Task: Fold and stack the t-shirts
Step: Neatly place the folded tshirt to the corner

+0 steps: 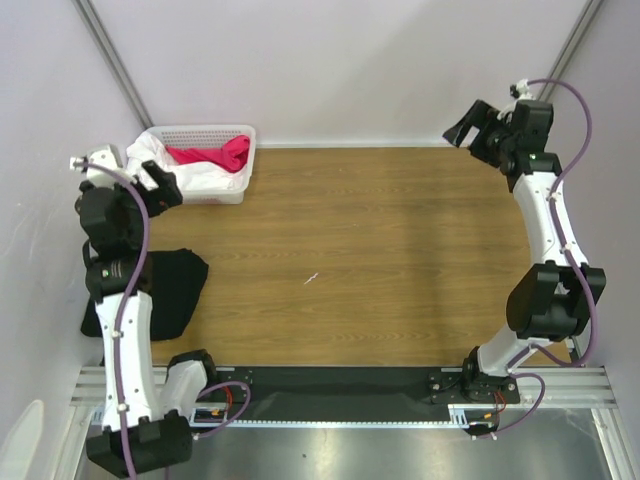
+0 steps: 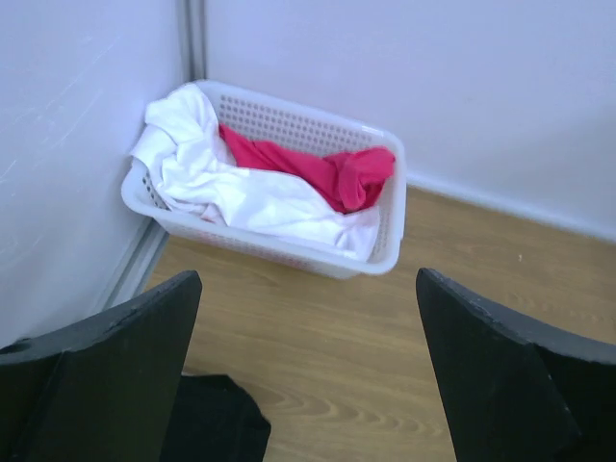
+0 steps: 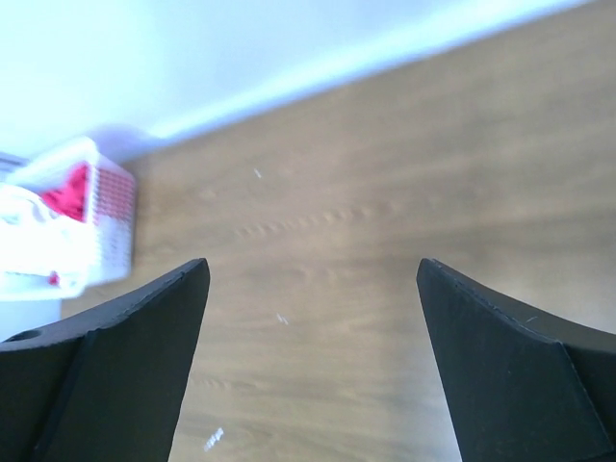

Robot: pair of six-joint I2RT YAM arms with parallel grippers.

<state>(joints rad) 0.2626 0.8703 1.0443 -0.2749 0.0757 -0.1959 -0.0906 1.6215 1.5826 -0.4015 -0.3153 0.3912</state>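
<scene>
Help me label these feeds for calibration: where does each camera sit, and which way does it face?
Top external: above and behind the bases, looking down on the table; both whole arms show, left gripper by the basket, right gripper far right.
Left wrist: on the left arm, facing the far-left corner and the basket; its open fingers frame the bottom.
Right wrist: on the right arm, looking leftward across the tabletop; its open fingers show.
Shared: the basket appears in all three; the black shirt in two.

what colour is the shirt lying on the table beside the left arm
Black, with no pattern visible. The shirt shows best in the top external view.
</scene>
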